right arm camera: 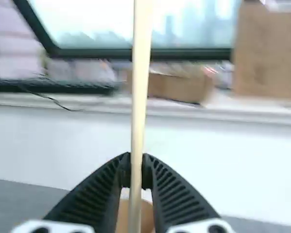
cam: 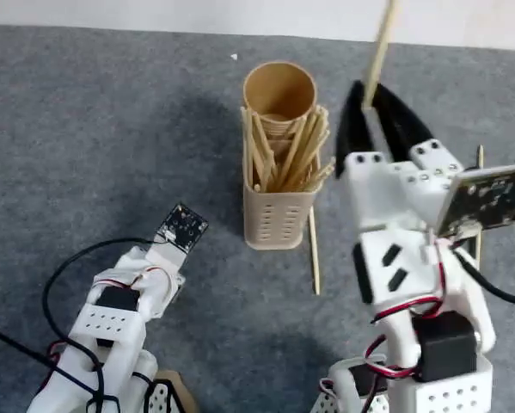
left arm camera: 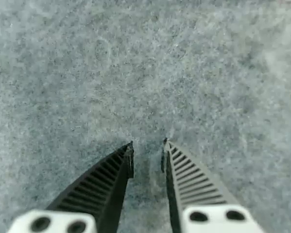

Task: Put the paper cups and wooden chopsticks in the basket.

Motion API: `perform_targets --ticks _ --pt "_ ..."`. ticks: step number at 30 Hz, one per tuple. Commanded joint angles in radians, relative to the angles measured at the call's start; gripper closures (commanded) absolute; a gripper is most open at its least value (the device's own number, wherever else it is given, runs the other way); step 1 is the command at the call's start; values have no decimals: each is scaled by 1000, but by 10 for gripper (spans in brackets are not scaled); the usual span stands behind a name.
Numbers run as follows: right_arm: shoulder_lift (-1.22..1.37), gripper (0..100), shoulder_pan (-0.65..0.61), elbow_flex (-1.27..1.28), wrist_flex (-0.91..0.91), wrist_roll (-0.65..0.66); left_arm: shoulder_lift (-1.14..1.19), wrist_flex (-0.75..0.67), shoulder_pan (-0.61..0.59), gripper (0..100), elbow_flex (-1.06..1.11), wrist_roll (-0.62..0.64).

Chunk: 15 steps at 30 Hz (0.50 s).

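From above, your right gripper (cam: 373, 105) is just beside the basket (cam: 278, 219), toward the table's (cam: 111, 129) far edge. It is clenched on one chopstick (cam: 381, 43), which rises at a slight tilt past that far edge. The basket stands around the middle of the table. It holds a bundle (cam: 283, 159) of chopsticks, too many to count, and a cup (cam: 278, 86) at its far end. Ribs inside the cup suggest others nested in it, but you cannot tell how many.

Two more sticks are out on the table. One loose chopstick (cam: 313, 249) lies just beside the basket on the right arm's side. A second stick (cam: 480, 157) near the right edge is mostly hidden by that arm. Your left arm (cam: 124, 314) sits at the near-left corner, well apart from the basket.

From the left wrist, your left gripper (left arm camera: 147, 155) is released. Its jaws stand a narrow gap apart with nothing between them, pointing down at bare grey table.

From the right wrist you get the grip close up. The ribbed fingers (right arm camera: 99, 191) pinch the chopstick at their very tips, and it runs straight up between them against a bright window. A tan shape sits under the fingers, too blurred to name.
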Motion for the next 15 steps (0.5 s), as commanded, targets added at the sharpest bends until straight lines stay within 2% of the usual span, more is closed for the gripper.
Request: perform_targets --ticks 1,9,12,15 --pt "24 993 -102 28 -79 -12 -12 -11 10 870 -2 -8" --pt "82 993 -148 460 -410 -12 -12 -8 8 870 -2 -6" --pt "77 987 -136 556 -421 -12 -12 -8 8 870 -2 -6" --pt "39 904 -130 550 -418 -12 -12 -8 8 870 -2 -6"
